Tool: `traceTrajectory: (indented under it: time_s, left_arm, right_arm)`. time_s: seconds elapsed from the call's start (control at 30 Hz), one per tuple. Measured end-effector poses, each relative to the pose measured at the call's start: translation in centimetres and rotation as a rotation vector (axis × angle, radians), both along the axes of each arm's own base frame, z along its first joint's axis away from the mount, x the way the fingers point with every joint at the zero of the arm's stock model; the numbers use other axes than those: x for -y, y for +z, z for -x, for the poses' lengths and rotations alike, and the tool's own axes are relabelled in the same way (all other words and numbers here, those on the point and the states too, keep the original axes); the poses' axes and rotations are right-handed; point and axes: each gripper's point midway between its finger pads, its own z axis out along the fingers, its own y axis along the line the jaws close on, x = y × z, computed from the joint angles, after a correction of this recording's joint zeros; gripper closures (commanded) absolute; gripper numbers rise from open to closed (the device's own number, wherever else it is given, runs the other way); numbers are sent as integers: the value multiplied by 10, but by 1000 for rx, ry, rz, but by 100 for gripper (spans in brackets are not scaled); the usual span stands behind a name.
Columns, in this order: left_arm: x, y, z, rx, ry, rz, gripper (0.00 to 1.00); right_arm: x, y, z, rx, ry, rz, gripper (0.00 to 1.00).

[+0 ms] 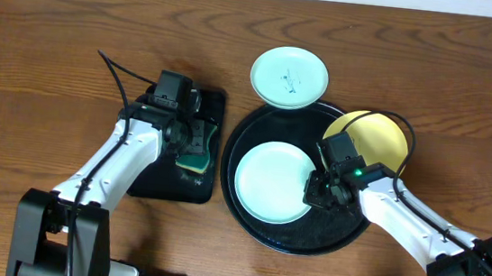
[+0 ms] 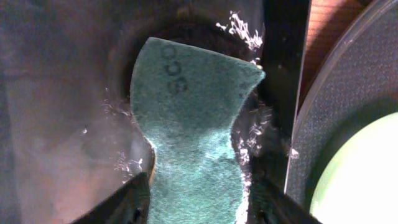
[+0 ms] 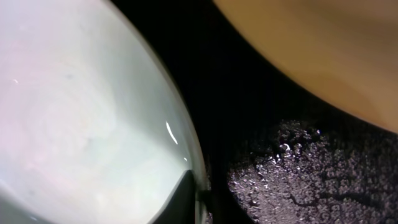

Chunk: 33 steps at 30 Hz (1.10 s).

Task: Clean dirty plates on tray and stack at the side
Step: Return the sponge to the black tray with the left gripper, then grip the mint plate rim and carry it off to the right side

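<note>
As only overhead shows, plate (image 1: 289, 77) beside tray (image 1: 309, 239)

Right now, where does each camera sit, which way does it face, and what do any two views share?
Overhead: above the table, facing straight down; both arms, left gripper and right gripper show.
Left wrist: on the left arm, facing down at the sponge; its fingers show at the bottom edge.
Right wrist: low over the round tray, facing the mint plate; both fingertips show.
Shared: overhead and right wrist both show the yellow plate.
</note>
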Motion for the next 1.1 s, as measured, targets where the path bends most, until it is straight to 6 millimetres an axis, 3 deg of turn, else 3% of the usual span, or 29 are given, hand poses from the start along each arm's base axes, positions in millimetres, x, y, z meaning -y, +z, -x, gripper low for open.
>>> traceTrajectory:
  time_s: [0.1,0.17,0.33,0.53,0.77,1.1]
  left_arm:
    - [0,0,0,1,-1,0,44]
    - [0,3,1,4,-1,1,44]
    - [-2,20,11,15,0,3,33]
    - [-6,21,28,-41,-1,-8,33]
    - [-6,21,30,-46,-1,-9,32]
    - [-6,21,30,-46,-1,-9,31]
  right_arm:
    - [0,-1,-1,6,3,0,82]
    - [-1,-1,-3,18,2,0,98]
    - [0,-1,-9,43,-2,4,99]
    - [-1,-1,-8,43,8,-1,99]
    - [-2,6,-12,84,56,0,99]
    - [24,81,-49,437,54,106,99]
